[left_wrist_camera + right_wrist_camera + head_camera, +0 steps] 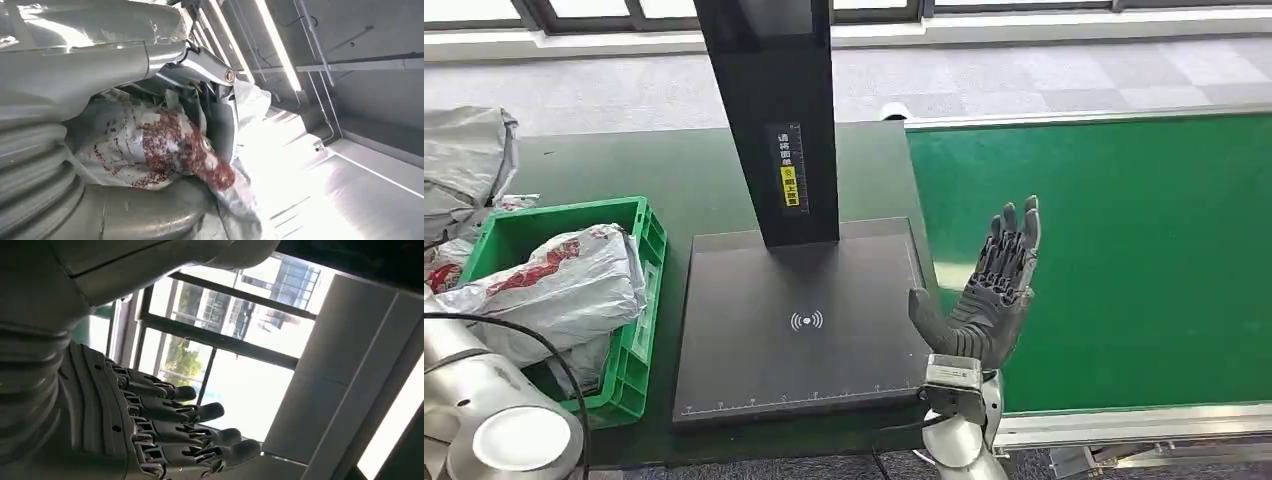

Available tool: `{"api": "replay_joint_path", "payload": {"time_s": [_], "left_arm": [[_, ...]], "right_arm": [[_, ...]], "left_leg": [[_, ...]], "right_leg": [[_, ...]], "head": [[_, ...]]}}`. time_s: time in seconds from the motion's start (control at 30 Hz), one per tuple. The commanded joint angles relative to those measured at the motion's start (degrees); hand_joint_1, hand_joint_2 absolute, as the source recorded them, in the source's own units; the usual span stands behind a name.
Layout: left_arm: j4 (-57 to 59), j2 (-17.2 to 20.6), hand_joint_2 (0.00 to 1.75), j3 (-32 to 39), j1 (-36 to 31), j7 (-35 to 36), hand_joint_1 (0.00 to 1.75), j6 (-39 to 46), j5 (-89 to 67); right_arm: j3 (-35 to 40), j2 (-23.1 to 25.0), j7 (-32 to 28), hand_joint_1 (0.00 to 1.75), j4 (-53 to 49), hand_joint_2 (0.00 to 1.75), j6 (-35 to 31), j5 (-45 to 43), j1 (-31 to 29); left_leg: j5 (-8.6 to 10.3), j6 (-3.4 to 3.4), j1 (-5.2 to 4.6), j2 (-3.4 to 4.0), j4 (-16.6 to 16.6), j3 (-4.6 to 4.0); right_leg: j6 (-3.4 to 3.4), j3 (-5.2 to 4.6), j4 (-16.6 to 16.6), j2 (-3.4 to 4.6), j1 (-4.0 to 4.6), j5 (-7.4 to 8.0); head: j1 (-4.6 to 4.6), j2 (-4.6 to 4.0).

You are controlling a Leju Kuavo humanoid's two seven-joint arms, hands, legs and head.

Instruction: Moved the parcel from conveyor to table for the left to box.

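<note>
**Right hand bare over belt edge; parcel at the green crate, left hand on another**

Head view: right hand (989, 290) raised upright, palm facing toward the scanner side, fingers straight and spread, thumb out to the side. Nothing in it. It stands over the seam between the dark table (614, 170) and the green conveyor (1124, 250), just beside the right edge of the black scanner plate (799, 320). Right wrist view confirms: fingers (200, 412) extended, only slightly bent, nothing between them; window panes and ceiling panels behind.

Black post (769, 110) rises from the back of the plate, with a yellow-and-white label on its face. Plate carries a white wireless mark near its middle.

Green crate (649, 260) sits on the table to the left of the plate, close beside it. A grey plastic parcel (554, 285) with red print lies in the crate, bulging above the rim. A big grey bag at the far left is held up by the left hand.

Left arm comes in at the lower left corner of the head view, a black cable looping over it; the hand itself is hidden there. Left wrist view: left hand (200, 100) against crumpled grey-and-red film, thumb and fingers wrapped around the bag's folds, so it grips the bag. How tightly, cannot tell
</note>
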Motion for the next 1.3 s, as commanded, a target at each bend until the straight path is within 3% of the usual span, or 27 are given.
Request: {"api": "replay_joint_path", "payload": {"time_s": [0.03, 0.53, 0.97, 1.07, 1.13, 1.27, 1.3], "left_arm": [[-1.0, 0.3, 1.75, -1.4, 1.0, 0.1, 0.00, 0.0, 5.0], [-14.3, -2.1, 1.75, -14.7, 9.7, 0.1, 0.00, 0.0, 20.1], [-18.8, -3.6, 1.75, -19.0, 12.0, 0.1, 0.00, 0.0, 24.1], [-23.1, -4.3, 1.75, -28.0, 16.7, 0.1, 0.00, 0.0, 31.4], [-27.9, -6.0, 1.75, -40.5, 23.5, 0.1, 0.00, 0.0, 36.6], [-28.5, -6.2, 1.75, -42.4, 24.8, 0.1, 0.00, 0.0, 37.4], [-30.0, -6.8, 1.75, -47.9, 28.0, 0.1, 0.00, 0.0, 39.8]], "right_arm": [[-2.0, 1.7, 0.0, 0.00, 4.1, 1.75, 0.1, -0.6, -0.4], [-3.3, 1.7, 0.0, 0.00, 4.5, 1.75, 0.1, -0.6, -0.8], [-4.2, 1.7, 0.0, 0.00, 3.8, 1.75, 0.1, -0.4, -0.1], [-5.0, 1.7, 0.0, 0.00, 3.5, 1.75, 0.1, -0.2, 0.1], [-3.9, 1.7, 0.0, 0.00, 3.6, 1.75, 0.1, -0.7, 0.3], [-3.4, 1.7, 0.0, 0.00, 3.9, 1.75, 0.1, -0.9, 0.3], [-2.7, 1.7, 0.0, 0.00, 4.3, 1.75, 0.1, -0.3, 0.4]], "left_leg": [[0.06, 0.04, 0.03, 0.03, -0.2, 0.07], [0.03, 0.03, 0.03, -0.04, 0.0, -0.03], [0.02, 0.02, 0.00, -0.08, 0.0, -0.01], [0.05, 0.04, 0.02, -0.12, -0.1, 0.00], [0.06, 0.05, 0.03, -0.23, -0.1, -0.01], [0.00, 0.03, 0.01, -0.12, 0.0, -0.04], [0.02, 0.06, 0.00, -0.19, -0.1, -0.04]], "right_leg": [[-0.03, 0.08, -0.2, -0.03, 0.05, 0.08], [-0.01, -0.03, -0.1, -0.08, 0.04, 0.02], [-0.01, -0.03, 0.0, -0.11, 0.01, -0.01], [-0.02, 0.00, -0.1, -0.16, 0.04, 0.02], [0.00, 0.04, -0.2, -0.28, 0.05, 0.01], [0.00, -0.05, -0.1, -0.15, 0.03, -0.02], [0.01, 0.00, -0.1, -0.24, 0.03, -0.02]], "head": [[0.00, 0.00], [0.00, 0.00], [-0.02, 0.00], [0.00, 0.00], [-0.02, 0.00], [-0.02, 0.00], [-0.02, 0.00]]}}
